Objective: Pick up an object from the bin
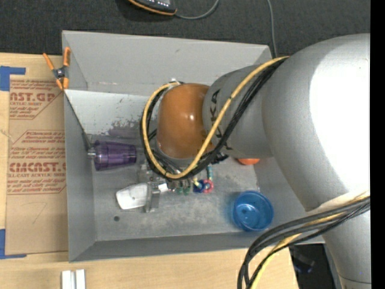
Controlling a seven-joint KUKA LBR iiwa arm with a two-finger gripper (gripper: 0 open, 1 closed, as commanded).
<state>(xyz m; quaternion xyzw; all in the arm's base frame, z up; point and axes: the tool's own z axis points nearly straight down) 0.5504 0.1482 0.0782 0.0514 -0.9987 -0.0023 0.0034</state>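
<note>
The arm is leaning in across the right wall of the bin, its orange-covered wrist hanging above the bin's middle and the gripper pointing down at the bin's floor.

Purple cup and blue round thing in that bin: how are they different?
The purple cup lies tipped on its side near the bin's left wall; the blue dish sits flat at the lower right. The purple cup is long, tapered and see-through; the blue dish is low, round and see-through too. Both lie loose on the bin floor.
</note>
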